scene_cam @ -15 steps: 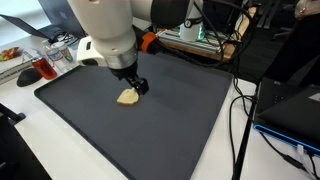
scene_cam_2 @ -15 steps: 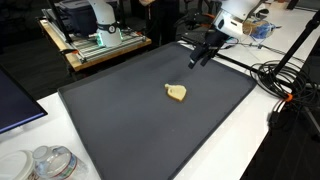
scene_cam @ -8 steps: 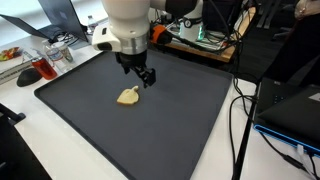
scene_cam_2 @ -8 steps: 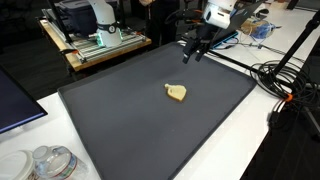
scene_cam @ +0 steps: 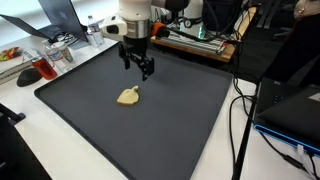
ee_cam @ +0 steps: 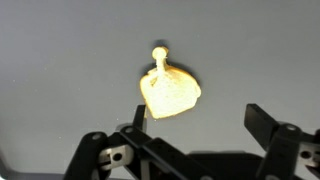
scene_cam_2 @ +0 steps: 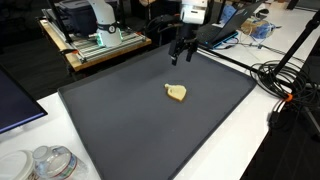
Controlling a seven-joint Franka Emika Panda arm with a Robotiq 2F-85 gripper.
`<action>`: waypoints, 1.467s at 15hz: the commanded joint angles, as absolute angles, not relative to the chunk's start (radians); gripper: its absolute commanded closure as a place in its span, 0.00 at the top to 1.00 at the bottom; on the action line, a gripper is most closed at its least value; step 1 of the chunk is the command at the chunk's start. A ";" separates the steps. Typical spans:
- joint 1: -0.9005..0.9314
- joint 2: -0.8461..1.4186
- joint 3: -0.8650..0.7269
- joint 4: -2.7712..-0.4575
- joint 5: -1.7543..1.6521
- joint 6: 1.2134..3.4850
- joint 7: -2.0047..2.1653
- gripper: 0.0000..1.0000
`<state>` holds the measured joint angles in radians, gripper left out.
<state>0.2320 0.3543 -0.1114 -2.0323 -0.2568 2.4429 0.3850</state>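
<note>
Yellow piece (ee_cam: 168,92) on grey mat (scene_cam: 185,125), well apart from wide-open end effector (scene_cam: 147,72) (empty, aloft)

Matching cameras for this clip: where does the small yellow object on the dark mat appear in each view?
Exterior view: small yellow object left of centre, below the open gripper.
Exterior view: just right of centre, below the gripper.
Wrist view: centre, above the gripper.
Shared landmark: the dark mat beneath it.
</note>
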 commanded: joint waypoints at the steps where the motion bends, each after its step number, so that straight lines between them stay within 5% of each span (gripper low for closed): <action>1: 0.160 0.208 -0.092 -2.283 -0.254 2.676 0.332 1.00; 6: 0.001 0.185 0.026 -2.392 0.044 2.864 0.024 1.00; 11: -0.266 0.272 0.314 -2.286 0.427 2.776 -0.369 1.00; 22: -0.295 0.455 0.182 -2.056 0.507 2.489 -0.530 1.00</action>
<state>-0.2925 0.3878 0.1917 -2.1436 0.4841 2.5580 -0.4968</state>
